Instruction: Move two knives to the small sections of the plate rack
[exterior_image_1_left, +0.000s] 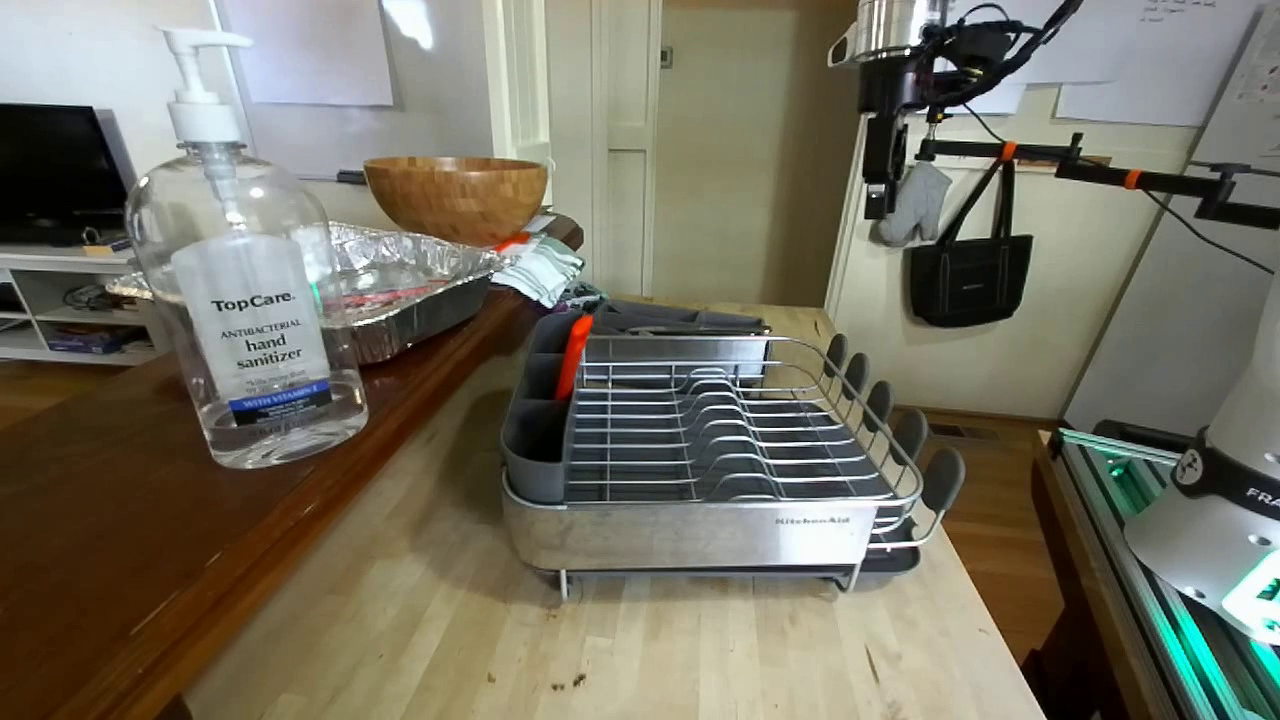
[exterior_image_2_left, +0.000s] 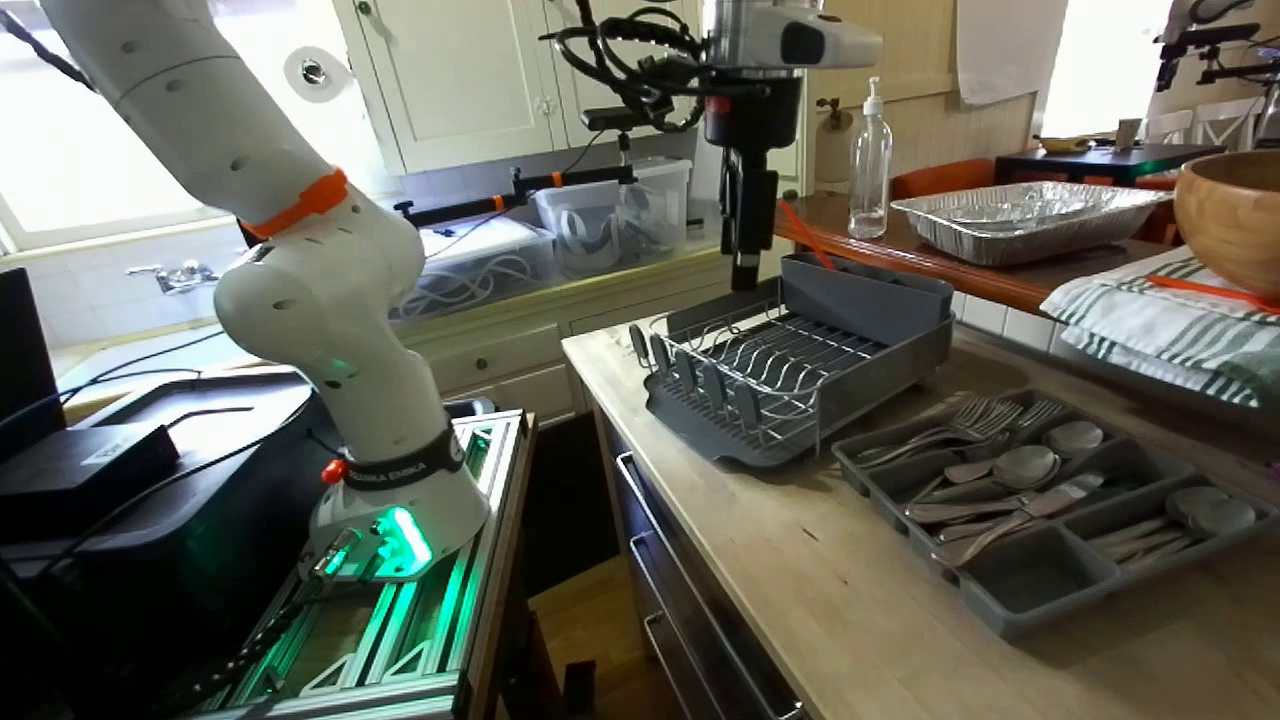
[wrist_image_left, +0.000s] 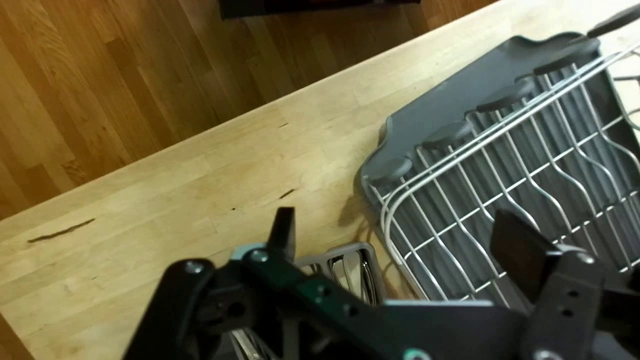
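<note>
The plate rack (exterior_image_1_left: 690, 540) stands on the wooden counter, also visible in an exterior view (exterior_image_2_left: 885, 375) and the wrist view (wrist_image_left: 480, 145). Its small sections (exterior_image_1_left: 535, 440) are dark compartments along one end, seen from outside in an exterior view (exterior_image_2_left: 850, 295). A red object (exterior_image_1_left: 573, 357) stands tilted in one section; I cannot tell whether it is a knife. Several metal knives (exterior_image_2_left: 1040, 500) lie in the grey cutlery tray (exterior_image_2_left: 1045, 625) beside the rack. My gripper (wrist_image_left: 397, 220) is open and empty above the rack's prong side, also seen in both exterior views (exterior_image_1_left: 880, 205) (exterior_image_2_left: 745, 275).
Forks and spoons share the cutlery tray. A raised brown ledge holds a sanitizer bottle (exterior_image_1_left: 265, 330), a foil tray (exterior_image_2_left: 1030, 235), and a wooden bowl (exterior_image_1_left: 455, 195). A striped towel (exterior_image_2_left: 1170, 320) with a red item on it lies by the bowl. The counter edge (wrist_image_left: 200, 140) borders the floor.
</note>
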